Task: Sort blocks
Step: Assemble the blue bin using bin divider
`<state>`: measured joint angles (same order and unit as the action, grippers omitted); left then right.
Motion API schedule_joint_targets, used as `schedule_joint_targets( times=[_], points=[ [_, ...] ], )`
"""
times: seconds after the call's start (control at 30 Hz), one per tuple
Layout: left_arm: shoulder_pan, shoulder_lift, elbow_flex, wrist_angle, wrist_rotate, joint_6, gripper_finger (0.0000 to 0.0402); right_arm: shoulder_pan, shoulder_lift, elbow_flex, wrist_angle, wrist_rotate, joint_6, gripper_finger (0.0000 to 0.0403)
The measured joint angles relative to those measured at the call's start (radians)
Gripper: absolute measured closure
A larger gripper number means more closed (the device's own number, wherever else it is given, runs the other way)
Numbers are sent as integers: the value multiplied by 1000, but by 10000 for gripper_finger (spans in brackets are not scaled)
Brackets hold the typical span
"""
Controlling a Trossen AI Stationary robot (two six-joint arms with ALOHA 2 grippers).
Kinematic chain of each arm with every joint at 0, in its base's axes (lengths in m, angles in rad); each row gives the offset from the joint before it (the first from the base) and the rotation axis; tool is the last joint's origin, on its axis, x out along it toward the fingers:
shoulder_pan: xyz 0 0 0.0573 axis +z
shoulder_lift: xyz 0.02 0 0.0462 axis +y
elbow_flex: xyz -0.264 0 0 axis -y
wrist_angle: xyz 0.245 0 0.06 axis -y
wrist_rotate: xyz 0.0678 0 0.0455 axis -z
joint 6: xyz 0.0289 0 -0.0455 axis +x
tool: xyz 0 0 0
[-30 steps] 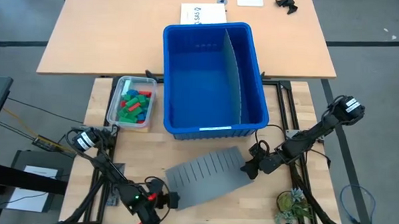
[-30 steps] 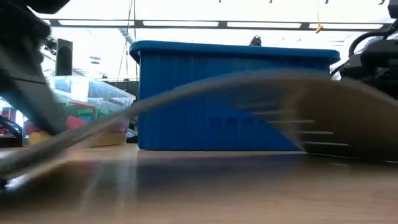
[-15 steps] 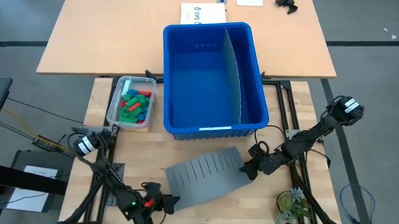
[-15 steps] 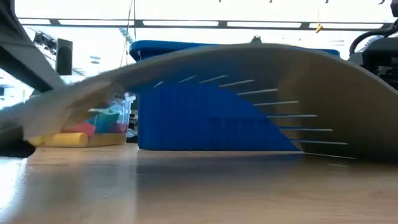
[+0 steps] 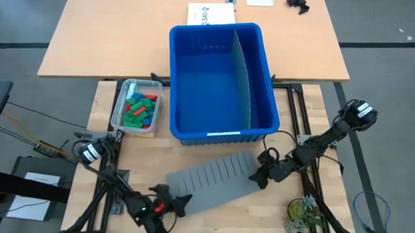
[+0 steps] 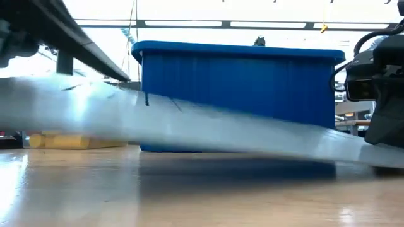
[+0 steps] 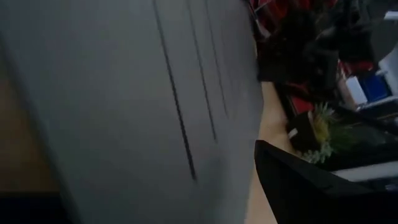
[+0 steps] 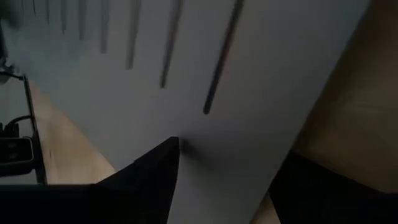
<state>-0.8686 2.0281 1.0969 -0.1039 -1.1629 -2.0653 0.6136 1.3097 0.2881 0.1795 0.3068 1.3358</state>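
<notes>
The blocks [image 5: 140, 108], red, green and blue, lie in a small clear tub [image 5: 119, 108] left of the big blue bin [image 5: 221, 79]. On the near side of the bin a grey slotted panel [image 5: 212, 184] spans between my two grippers. My left gripper [image 5: 174, 204] is part open on its left end, my right gripper [image 5: 261, 175] on its right end. In the low view the panel [image 6: 189, 129] slants across the picture, high on the left and low on the right. My left gripper holds the panel's left end [image 5: 171, 195], coming level from the table's left. In its wrist view the panel [image 7: 137, 106] fills the picture and only one finger [image 7: 298, 186] shows, so the hold itself is hidden. My right gripper has the panel's right end [image 8: 230, 168] between its two fingers [image 8: 146, 177], slanting down from the table's right. That end sits low, near the tabletop.
The blue bin has one upright grey divider [image 5: 245, 76] inside. A small plant [image 5: 302, 211] stands by the near right corner. A paper sheet [image 5: 211, 14] lies on the far tabletop. Cables run along the table's left and right sides.
The panel, bowed up in a high arch half a second ago, has flattened and stretched out. Its left end has gone up, and its right end has stayed put. My left gripper has rolled and shifted slightly with that end.
</notes>
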Motion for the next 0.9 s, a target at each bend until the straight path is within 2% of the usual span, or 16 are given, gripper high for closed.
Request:
schedule_joint_targets(
  times=[0.1,0.2,0.33,0.47,0.7,0.9],
  points=[
    [14,-1,1,62,31,87,187,0,0,-1,7,0,-23,177],
    [30,-2,2,117,105,201,212,3,0,-1,13,0,-59,177],
    [36,-4,3,166,150,282,289,14,-16,-2,18,4,-98,176],
    [28,-5,4,192,140,340,378,41,-74,-6,10,-11,-135,176],
    [1,-16,7,388,126,648,370,130,-213,33,38,-4,-241,176],
    [-9,-71,6,493,91,933,383,190,-308,110,-4,5,-359,176]
  ],
)
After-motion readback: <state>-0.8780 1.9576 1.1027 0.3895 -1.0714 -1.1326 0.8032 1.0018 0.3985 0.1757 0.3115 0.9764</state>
